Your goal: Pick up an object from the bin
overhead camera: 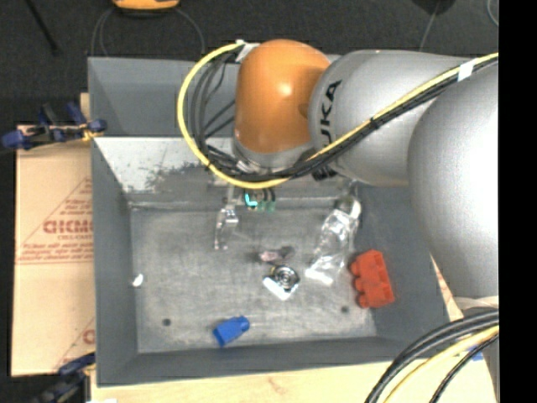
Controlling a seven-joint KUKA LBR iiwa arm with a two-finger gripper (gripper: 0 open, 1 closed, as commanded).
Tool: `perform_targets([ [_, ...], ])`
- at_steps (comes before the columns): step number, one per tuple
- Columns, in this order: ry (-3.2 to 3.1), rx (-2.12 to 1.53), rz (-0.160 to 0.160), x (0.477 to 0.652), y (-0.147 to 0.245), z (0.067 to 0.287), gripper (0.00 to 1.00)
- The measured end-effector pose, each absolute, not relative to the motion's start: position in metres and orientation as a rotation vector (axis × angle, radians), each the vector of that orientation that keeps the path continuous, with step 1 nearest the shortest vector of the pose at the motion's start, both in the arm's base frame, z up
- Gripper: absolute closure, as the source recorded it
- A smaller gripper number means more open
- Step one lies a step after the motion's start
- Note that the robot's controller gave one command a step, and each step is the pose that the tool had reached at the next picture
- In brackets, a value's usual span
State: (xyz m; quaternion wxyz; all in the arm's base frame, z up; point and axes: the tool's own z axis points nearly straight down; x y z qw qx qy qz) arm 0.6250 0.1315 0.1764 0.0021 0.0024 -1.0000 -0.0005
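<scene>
Orange-capped silver arm [281,99] loomed over the grey metal bin [113,250], its gripper [225,227] low above bare floor near the back wall (open or closed, I could not tell). Across the floor lay a red studded block [372,277], a crumpled clear plastic bag [334,240], a blue wedge [231,330] at the front, a small silvery round piece [283,281] and, nearest the gripper, a tiny pinkish scrap [275,254].

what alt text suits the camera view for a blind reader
The arm's tool hangs over bare floor in a grey bin. Scattered in it: a red block, clear plastic, a metal piece, a blue piece.
</scene>
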Motion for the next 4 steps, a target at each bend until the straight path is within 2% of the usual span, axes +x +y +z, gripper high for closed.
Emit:
perform_targets([
  [1, -3.107, 0.503, -0.003, 0.64, 0.189, 0.182, 0.0],
  [2, -3.02, 0.859, 0.004, 0.646, 0.13, 0.102, 0.0],
  [3, -2.977, 1.006, 0.005, 0.608, 0.059, 0.108, 0.0],
  [4, -2.993, 0.95, 0.002, 0.536, 0.001, 0.13, 0.0],
])
